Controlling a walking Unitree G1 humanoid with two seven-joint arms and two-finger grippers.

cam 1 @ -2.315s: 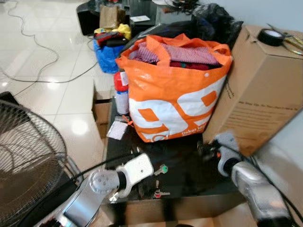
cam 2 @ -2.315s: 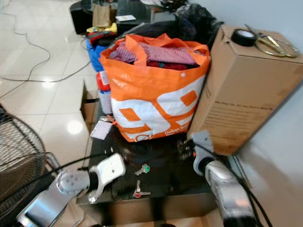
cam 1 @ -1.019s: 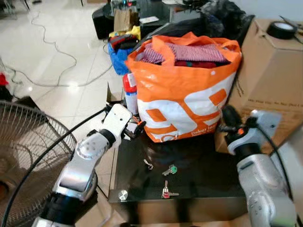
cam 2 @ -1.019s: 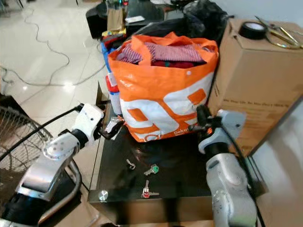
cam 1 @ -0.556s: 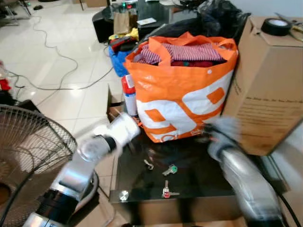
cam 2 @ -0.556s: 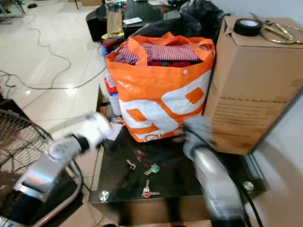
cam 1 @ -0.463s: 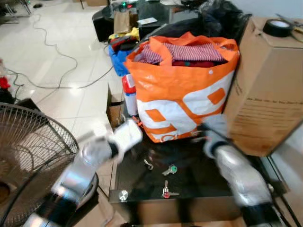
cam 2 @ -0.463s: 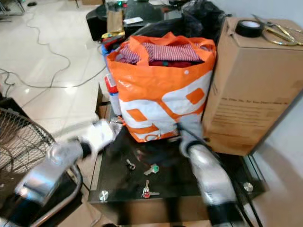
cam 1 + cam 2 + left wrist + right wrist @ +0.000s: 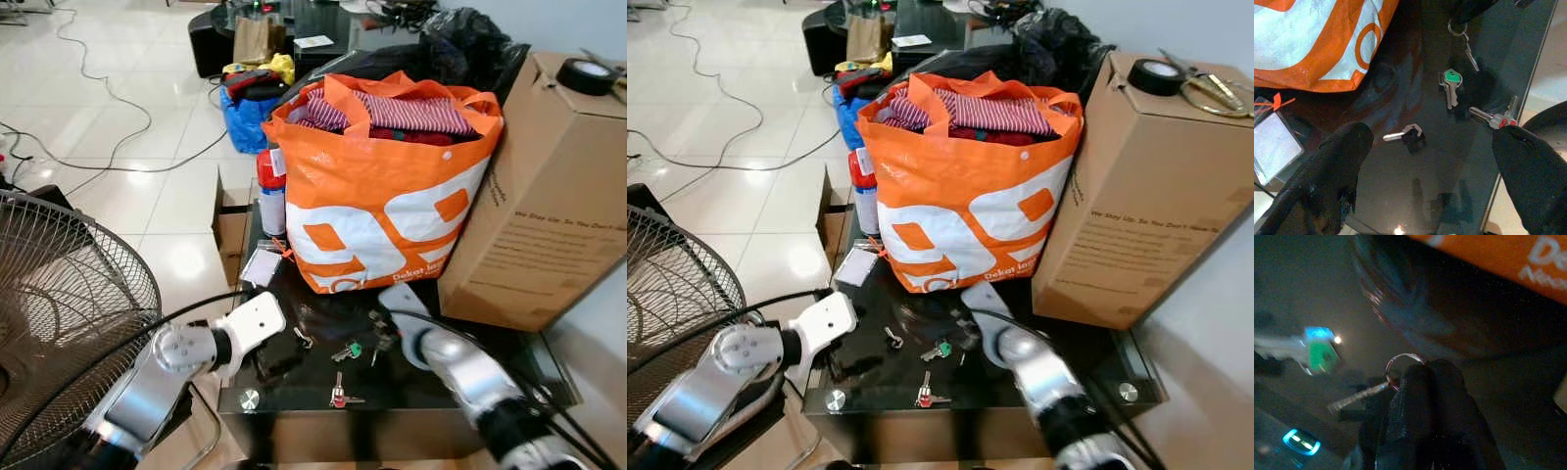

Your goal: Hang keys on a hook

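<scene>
On the dark surface: several loose keys lie in front of an orange bag.
Right hand: low over the surface just below the bag, fingers pressed together on the ring of a small key that hangs from it.
Ring: thin wire loop, pinched at the fingertips.
Left hand: over the surface's near left part, fingers spread wide and empty, a dark-headed key lying between them.
Green-headed key: flat on the surface, just beside the right hand.
Red-headed key: flat near the front edge, apart from the others.
Behind and around: a cardboard box touches the bag's right side; a clear tag lies by the bag's left corner; a fan grille stands at far left.
</scene>
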